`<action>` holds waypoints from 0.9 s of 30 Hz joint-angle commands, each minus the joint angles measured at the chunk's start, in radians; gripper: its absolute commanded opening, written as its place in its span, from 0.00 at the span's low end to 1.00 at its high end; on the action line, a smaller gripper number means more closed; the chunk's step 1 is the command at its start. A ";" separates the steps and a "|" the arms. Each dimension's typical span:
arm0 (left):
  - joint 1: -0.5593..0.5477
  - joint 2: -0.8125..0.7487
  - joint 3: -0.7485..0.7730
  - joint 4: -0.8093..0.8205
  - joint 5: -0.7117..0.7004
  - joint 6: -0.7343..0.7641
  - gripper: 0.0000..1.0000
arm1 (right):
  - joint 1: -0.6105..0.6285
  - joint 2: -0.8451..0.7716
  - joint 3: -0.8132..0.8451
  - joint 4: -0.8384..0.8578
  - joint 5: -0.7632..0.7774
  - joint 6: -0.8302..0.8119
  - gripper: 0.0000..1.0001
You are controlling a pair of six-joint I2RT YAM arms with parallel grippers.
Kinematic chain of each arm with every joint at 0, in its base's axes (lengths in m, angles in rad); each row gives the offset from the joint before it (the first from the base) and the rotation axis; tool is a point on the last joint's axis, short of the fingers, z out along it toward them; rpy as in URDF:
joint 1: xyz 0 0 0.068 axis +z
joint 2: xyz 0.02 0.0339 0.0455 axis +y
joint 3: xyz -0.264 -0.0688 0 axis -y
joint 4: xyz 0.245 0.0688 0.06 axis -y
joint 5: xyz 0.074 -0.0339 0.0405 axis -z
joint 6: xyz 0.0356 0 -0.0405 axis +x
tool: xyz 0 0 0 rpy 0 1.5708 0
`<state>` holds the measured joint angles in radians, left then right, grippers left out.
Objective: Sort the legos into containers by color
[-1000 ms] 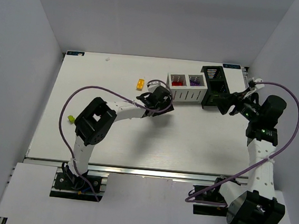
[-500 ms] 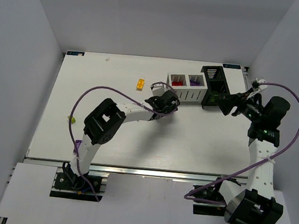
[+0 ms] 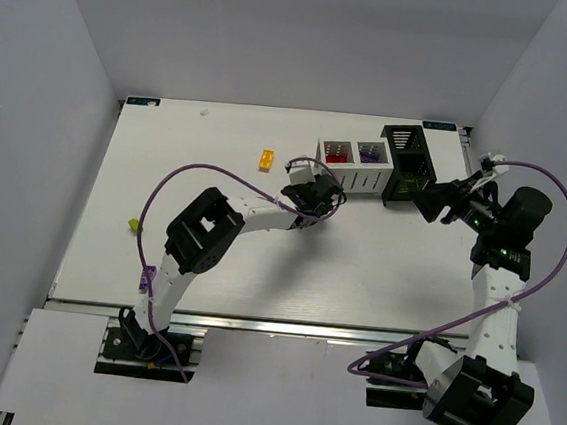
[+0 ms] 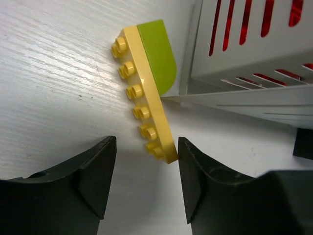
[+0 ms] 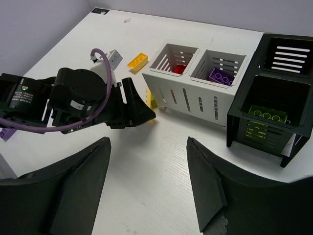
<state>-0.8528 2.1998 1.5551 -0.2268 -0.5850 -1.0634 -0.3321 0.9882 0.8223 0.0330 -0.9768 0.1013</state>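
Observation:
A long yellow brick [image 4: 144, 115] with a lime green piece [image 4: 159, 56] stuck to its back lies on its side against the corner of the white box [image 4: 244, 68]. My left gripper [image 4: 146, 166] is open just short of it, and its right finger [image 4: 195, 181] touches the brick's near end. From above, this gripper [image 3: 323, 194] hides the brick. The white box [image 5: 183, 93] holds a red brick [image 5: 180, 68] and a purple one [image 5: 220, 77]. The black bin [image 5: 244, 127] holds a lime brick [image 5: 266, 115]. My right gripper [image 5: 147, 147] hangs open and empty over the table.
An orange brick [image 3: 266, 159] lies left of the white box [image 3: 358, 185]. A small lime brick [image 3: 134, 224] sits far left by the table edge. The black bin [image 3: 403, 189] stands against the white box's right side, with my right gripper [image 3: 428, 201] beside it.
My left gripper has moved only a little at the white box's corner, and its jaws have narrowed somewhat. The right arm has shifted only slightly.

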 commanded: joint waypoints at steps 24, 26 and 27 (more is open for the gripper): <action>0.021 -0.028 -0.055 -0.037 -0.095 0.111 0.20 | -0.051 -0.020 -0.012 0.082 -0.095 0.055 0.68; 0.021 -0.046 -0.075 -0.037 -0.102 0.115 0.15 | -0.054 -0.022 -0.012 0.082 -0.102 0.057 0.68; 0.021 -0.055 -0.085 -0.036 -0.104 0.117 0.10 | -0.053 -0.022 -0.014 0.085 -0.103 0.057 0.68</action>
<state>-0.8387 2.1956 1.5146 -0.2218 -0.6685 -0.9749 -0.3794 0.9878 0.8146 0.0681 -1.0512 0.1501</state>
